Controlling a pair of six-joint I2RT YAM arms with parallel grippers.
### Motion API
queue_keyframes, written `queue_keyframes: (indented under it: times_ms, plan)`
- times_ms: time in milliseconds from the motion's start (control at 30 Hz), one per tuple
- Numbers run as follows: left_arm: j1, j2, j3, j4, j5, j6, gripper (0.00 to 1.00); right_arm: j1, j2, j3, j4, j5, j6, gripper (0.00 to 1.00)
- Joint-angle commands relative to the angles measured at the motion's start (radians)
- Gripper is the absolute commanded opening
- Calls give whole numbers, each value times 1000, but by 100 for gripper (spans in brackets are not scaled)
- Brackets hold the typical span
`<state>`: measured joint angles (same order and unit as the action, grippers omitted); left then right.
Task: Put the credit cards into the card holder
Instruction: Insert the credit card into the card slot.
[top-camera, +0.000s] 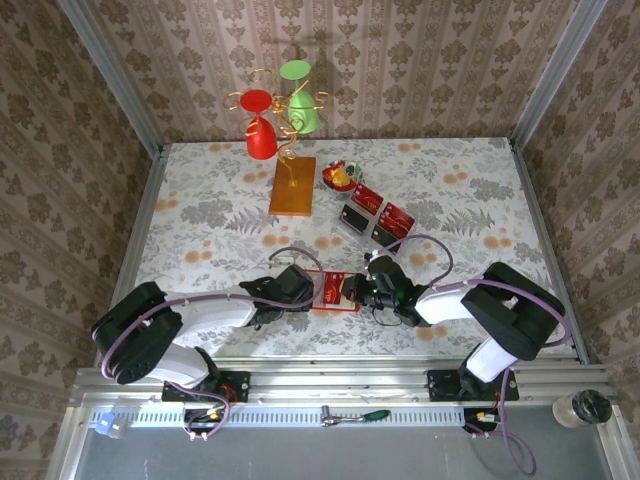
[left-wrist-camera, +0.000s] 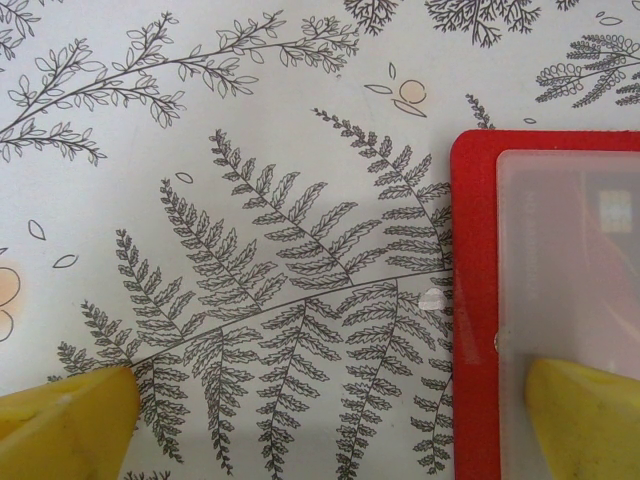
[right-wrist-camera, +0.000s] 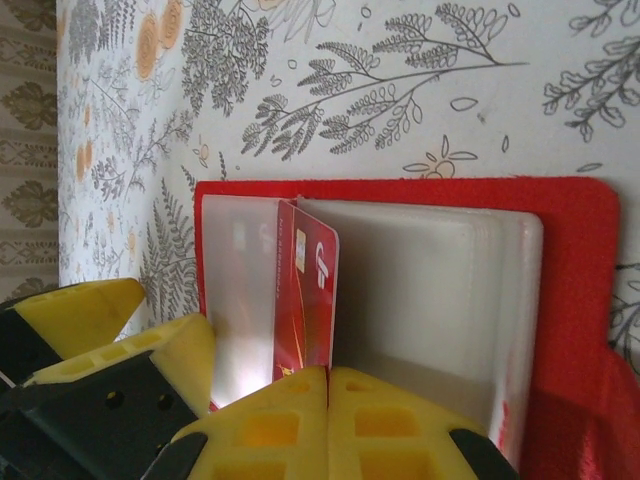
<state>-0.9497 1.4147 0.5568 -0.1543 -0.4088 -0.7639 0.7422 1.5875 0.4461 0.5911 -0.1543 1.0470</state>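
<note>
The card holder lies open on the table between my two grippers, red with pale sleeves inside. My right gripper is shut on one red credit card, which is partly in the left pale sleeve of the card holder. My left gripper is open wide at the holder's left edge. Its right finger rests on the pale sleeve of the card holder; the other finger sits over bare table. More red credit cards lie further back.
A clear tray holds the other cards, behind the holder to the right. A wire stand on a wooden base carries a red cup and a green cup. A small red and yellow object lies beside it.
</note>
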Motion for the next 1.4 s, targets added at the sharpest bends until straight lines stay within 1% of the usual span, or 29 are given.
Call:
queue_keyframes:
  times_ms: [0,400,1067,1267,1300,1367]
  plan:
    - [-6,10,-20,-65,-24,-8,100,9,-28,18,-67,48,0,0]
    - [-4,11,-20,-62,-24,-6,100,9,-22,44,-142,38,7,0]
    - [-5,12,-18,-60,-22,-7,100,10,63,95,-139,-23,20,0]
    - [-5,10,-20,-58,-22,-9,100,9,59,120,-190,-45,-14,0]
    - [-5,10,-20,-58,-22,-8,100,9,52,128,-210,-45,-24,1]
    - [-5,10,-21,-57,-22,-9,100,6,36,142,-259,-47,-50,12]
